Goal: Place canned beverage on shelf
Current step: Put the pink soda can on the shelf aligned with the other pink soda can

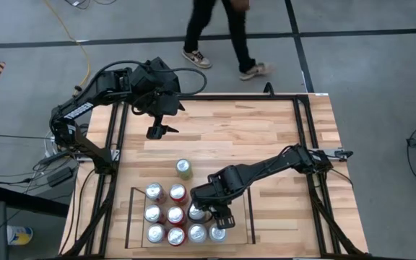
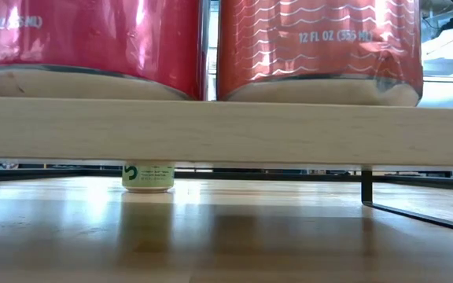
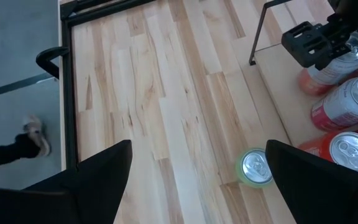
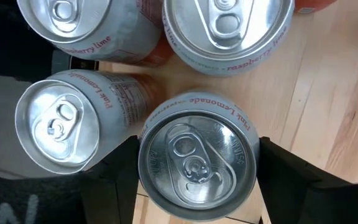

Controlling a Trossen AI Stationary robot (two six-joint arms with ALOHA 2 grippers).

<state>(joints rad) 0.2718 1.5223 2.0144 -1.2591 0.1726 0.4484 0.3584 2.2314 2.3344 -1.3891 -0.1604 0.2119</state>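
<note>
Right gripper (image 4: 197,163) fingers clasping a silver-topped can (image 4: 196,155) tight among shelf (image 1: 131,217) neighbours, left gripper (image 1: 159,131) agape, empty, over bare wood table (image 1: 251,137).

low view cuts off both red cans (image 2: 85,39) above.

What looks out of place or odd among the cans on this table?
One green can stands alone on the bare table, outside the shelf where the other cans are grouped upright. Nothing looks spilled or tipped. The right gripper has its fingers around a pink lemonade can on the shelf.
</note>
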